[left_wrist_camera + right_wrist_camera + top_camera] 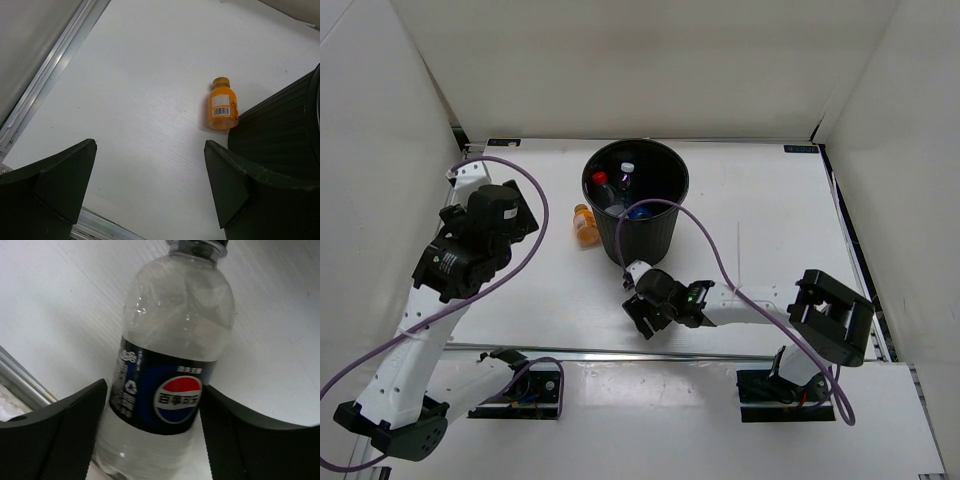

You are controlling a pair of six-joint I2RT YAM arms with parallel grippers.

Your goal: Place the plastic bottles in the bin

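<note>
Now we are about to grip the dark-label bottle [162, 390] close to the bin [660, 235], our right gripper [645, 312] closing around its sides. Next we must lift it up over the bin and let go. The orange bottle [222, 105] lies beside the bin; our left gripper [150, 145] hangs spread wide, facing it.

Bare worktop [140, 90] runs open from the spread left hand [150, 144] to the orange bottle [222, 104]. The bin [280, 135] wall crowds that bottle's base. Bin mouth is open from above, but a purple cable [692, 222] arcs over its near rim. A dark-label bottle [175, 305] fills the right hand [153, 385].
</note>
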